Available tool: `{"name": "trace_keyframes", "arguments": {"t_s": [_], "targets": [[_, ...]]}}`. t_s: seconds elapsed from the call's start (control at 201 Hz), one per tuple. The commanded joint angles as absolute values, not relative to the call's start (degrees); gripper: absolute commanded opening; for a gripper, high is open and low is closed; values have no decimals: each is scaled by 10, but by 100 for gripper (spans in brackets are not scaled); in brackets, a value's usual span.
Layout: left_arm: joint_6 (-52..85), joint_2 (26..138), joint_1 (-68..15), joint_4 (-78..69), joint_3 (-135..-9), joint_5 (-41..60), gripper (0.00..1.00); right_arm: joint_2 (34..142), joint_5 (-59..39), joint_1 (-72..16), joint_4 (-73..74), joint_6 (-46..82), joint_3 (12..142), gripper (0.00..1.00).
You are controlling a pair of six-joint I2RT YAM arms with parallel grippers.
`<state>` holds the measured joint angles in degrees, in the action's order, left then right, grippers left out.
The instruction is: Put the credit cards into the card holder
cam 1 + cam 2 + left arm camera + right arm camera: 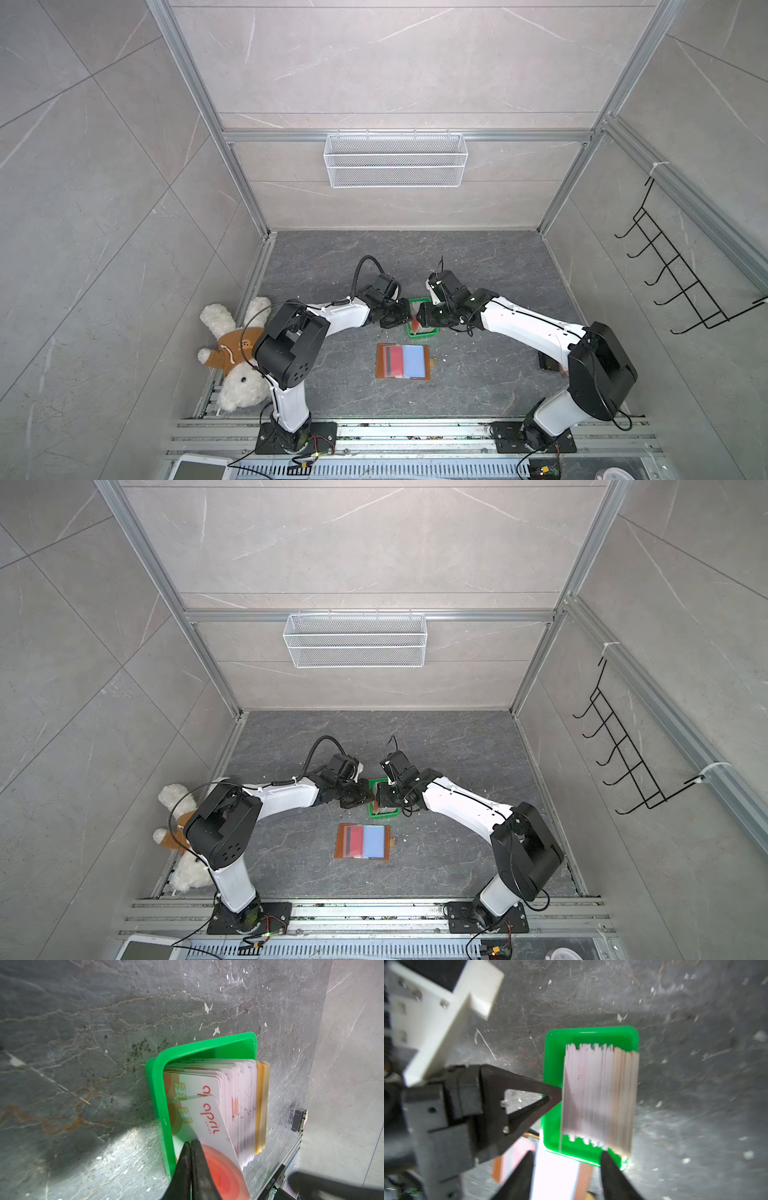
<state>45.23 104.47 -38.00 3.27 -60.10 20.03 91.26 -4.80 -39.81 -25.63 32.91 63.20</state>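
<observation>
Standing on edge in the tray (159, 1088), the cards (241, 1093) fill most of it. Left gripper (190, 1145) is shut, empty, against the front card (207, 1118), which tilts away from the stack inside the tray. Right gripper (566, 1153) hangs over the tray, jaws apart, grasping nothing. Holder (402, 360) lies open near the tray, apart from it.

I have both arms stretched to the green tray (158, 1088), left hand (190, 1144) at its left side shut and empty against the front credit card (207, 1126), right hand (566, 1153) at its right side, fingers parted.
</observation>
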Motion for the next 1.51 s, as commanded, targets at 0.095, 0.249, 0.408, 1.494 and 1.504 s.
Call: {"name": "trace_keyframes", "arguments": {"t_s": [0.095, 0.249, 0.408, 1.494, 1.504], "targets": [[458, 1053, -385, 38, -599, 203, 7, 935, -61, -404, -235, 349, 627, 35], [458, 1054, -385, 38, -599, 204, 7, 948, -62, -404, -229, 350, 625, 30], [460, 1052, -385, 35, -598, 204, 7, 955, -64, -406, -225, 350, 627, 24], [486, 776, -385, -41, -414, 254, 24, 788, -38, -418, -211, 408, 541, 0], [488, 773, -385, -45, -410, 256, 25, 783, -38, -418, -211, 410, 539, 0]]}}
